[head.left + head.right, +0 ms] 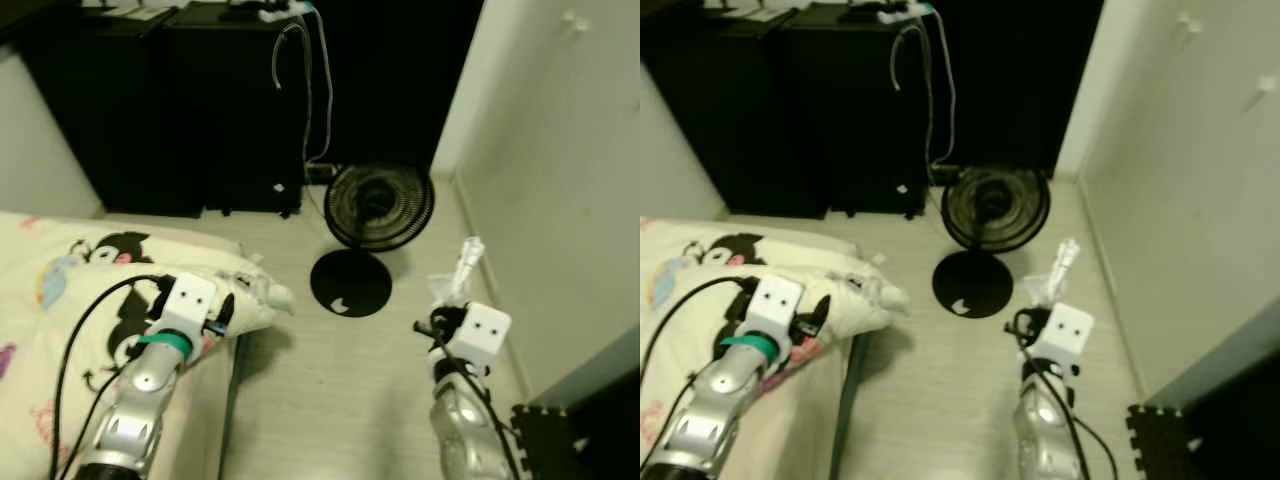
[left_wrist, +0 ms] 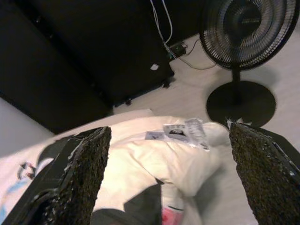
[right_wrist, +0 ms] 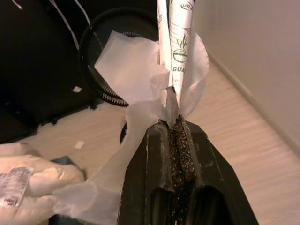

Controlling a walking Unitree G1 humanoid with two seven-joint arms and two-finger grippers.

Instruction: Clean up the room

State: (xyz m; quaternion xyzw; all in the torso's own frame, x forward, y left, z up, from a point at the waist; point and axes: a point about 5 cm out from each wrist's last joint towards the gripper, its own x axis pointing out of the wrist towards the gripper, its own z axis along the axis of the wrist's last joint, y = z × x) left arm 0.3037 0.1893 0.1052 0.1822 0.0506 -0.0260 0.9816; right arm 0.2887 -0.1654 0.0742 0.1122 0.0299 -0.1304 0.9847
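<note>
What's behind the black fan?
Behind the black round pedestal fan: a black door, with white cables hanging down to a plug near its foot. The fan head hides the floor directly behind.

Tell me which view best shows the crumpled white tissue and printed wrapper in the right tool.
Right wrist view: the crumpled white tissue and printed wrapper sit close up, pinched in the right tool. Both eye views show them small and blurred above that arm.

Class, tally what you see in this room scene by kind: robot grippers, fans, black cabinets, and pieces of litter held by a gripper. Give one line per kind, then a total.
Grippers: 2, the left gripper and right gripper
Fans: 1, the fan
Black cabinets: 2, cabinet and cabinet
Held litter: 1, the wrapper with tissue
Total: 6
</note>
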